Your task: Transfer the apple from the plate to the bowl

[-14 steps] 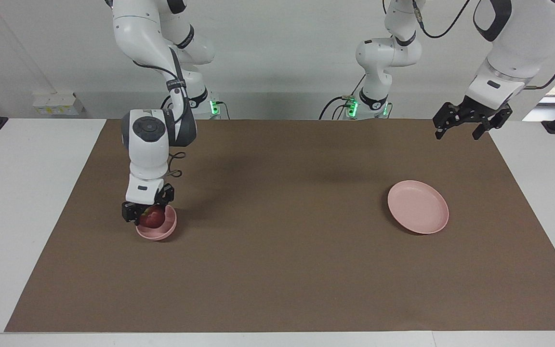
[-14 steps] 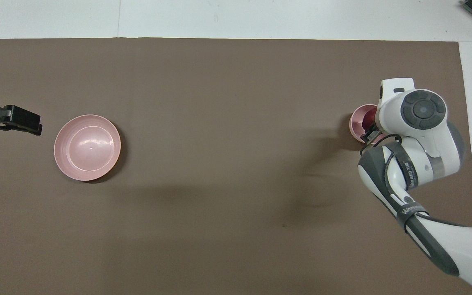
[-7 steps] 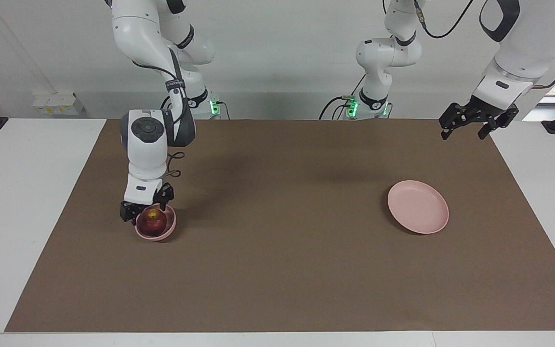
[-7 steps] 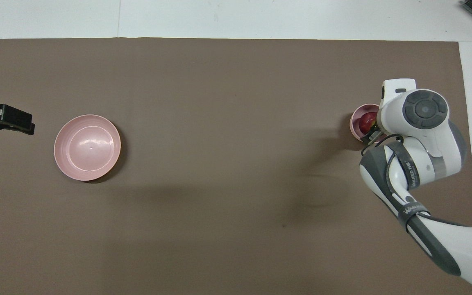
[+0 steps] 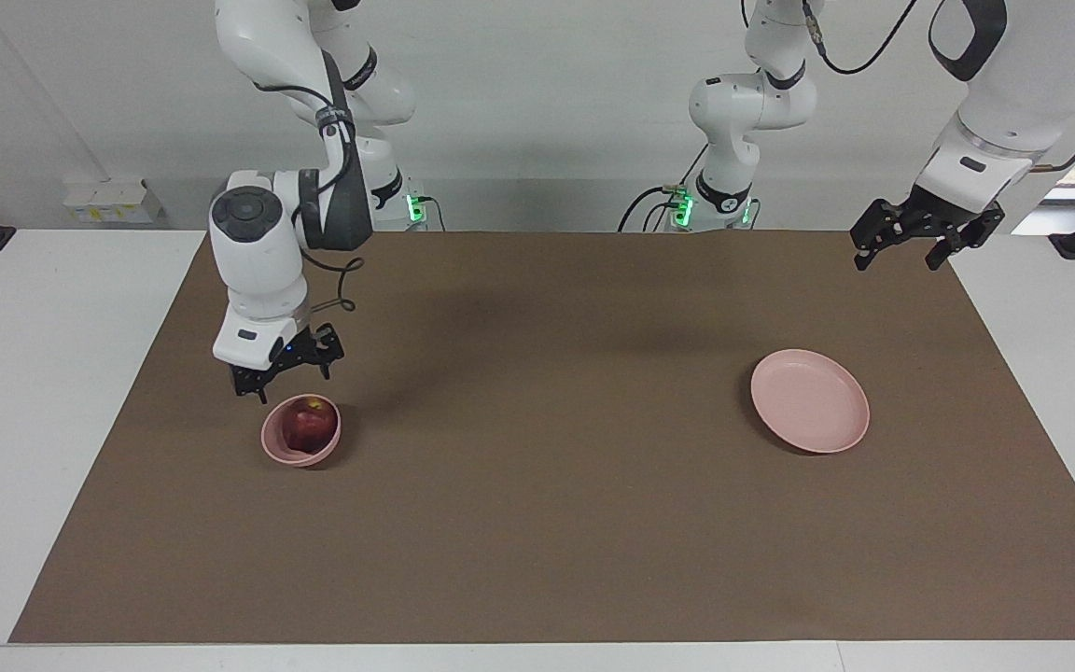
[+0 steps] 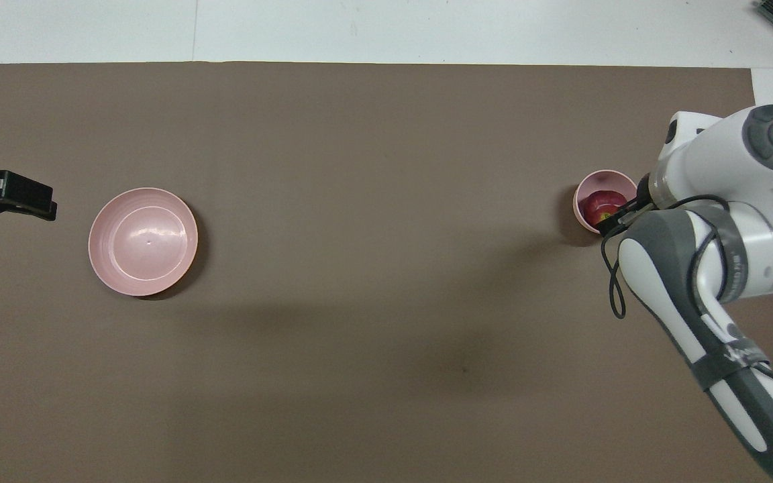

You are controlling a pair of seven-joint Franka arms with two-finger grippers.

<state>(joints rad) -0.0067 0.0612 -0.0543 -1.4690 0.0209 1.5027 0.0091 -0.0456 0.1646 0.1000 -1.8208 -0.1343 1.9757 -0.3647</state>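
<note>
Apple (image 5: pixel 308 426) in bowl (image 5: pixel 287 453), right arm's end, stem end up. Right gripper (image 5: pixel 283 371) released, empty, over bowl. Left gripper (image 5: pixel 906 245) open, waiting, near plate (image 5: pixel 810 401).

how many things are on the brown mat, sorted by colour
pink: 2, the plate and the bowl
dark red: 1, the apple in the bowl
total: 3
</note>
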